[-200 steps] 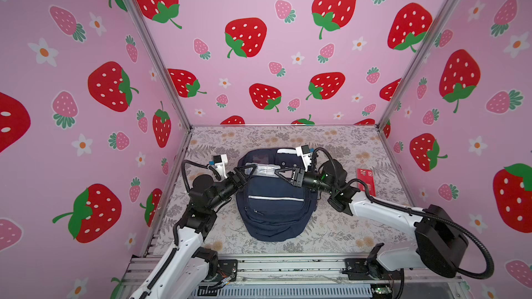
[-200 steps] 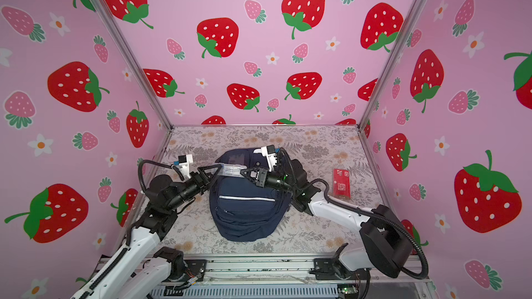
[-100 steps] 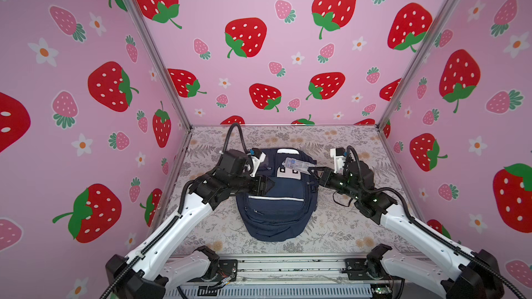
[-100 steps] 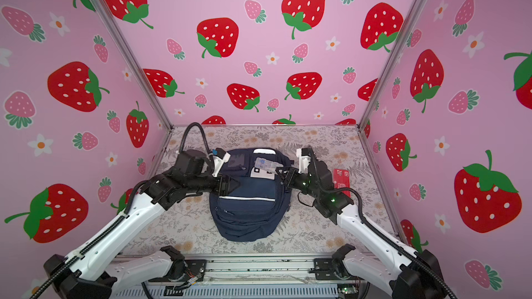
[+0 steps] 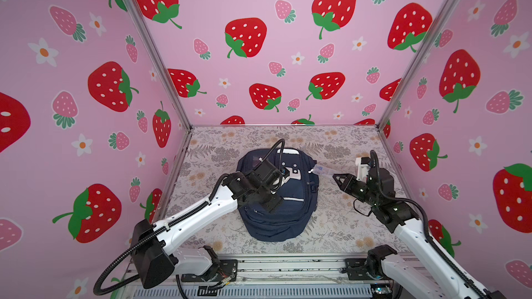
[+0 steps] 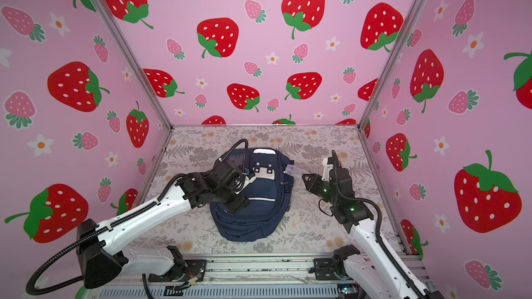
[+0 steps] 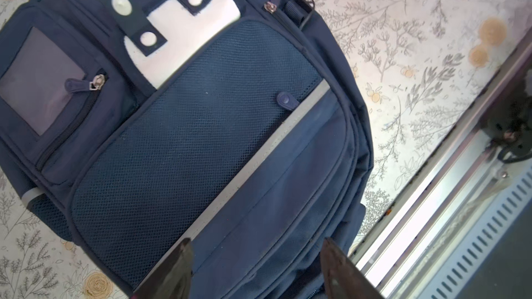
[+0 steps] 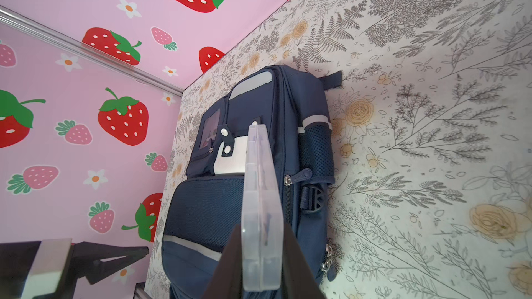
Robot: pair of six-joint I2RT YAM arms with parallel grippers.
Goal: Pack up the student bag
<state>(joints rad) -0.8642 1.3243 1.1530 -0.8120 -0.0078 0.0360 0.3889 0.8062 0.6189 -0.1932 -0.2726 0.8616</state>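
Student bag point(image 5: 276, 211) lay flat mid-way on the surface point(image 5: 339, 220), long axis 12-to-6 in both top views. Right pincer point(image 5: 336, 178), clamped on a clear case point(image 8: 260, 197), stood at the bag's 3 o'clock. Left pincer point(image 7: 256, 268) hovered over the bag's front, its jaws apart.

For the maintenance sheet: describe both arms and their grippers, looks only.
Left arm and right arm match: white rounded link shells, black joint housings, black ribbed cable conduit looping off each. Left gripper and right gripper are black, with tapering pointed fingers. Small green lights glow on the right arm's joints; a white bracket sits at its wrist.
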